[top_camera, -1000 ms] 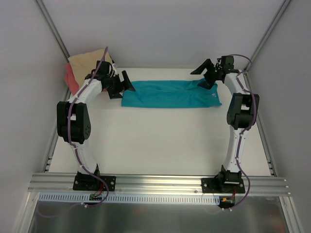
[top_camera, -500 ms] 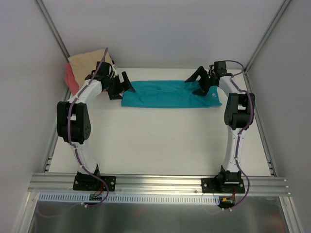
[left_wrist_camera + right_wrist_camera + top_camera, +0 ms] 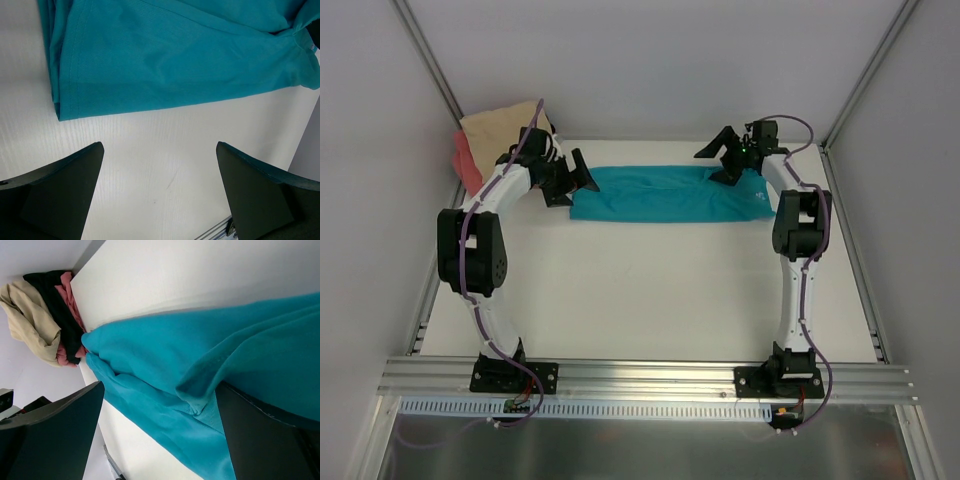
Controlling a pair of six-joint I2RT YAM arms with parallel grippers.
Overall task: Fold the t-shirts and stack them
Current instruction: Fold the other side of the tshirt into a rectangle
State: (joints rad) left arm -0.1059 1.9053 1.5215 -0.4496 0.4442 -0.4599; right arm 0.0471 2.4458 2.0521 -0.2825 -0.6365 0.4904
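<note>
— Operator: I am holding the left gripper, jaws apart, just off the left end of the teal t-shirt, which is lying banded on the table. The right gripper, equally spread, is over its right end.
— Assistant: I am judging it best to be pinching every layer at both ends evenly.

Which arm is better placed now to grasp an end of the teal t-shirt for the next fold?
Probably right. The right gripper is open directly above the teal t-shirt, with cloth showing between its fingers. The left gripper, also open, hangs over bare table beside the shirt's left end.
</note>
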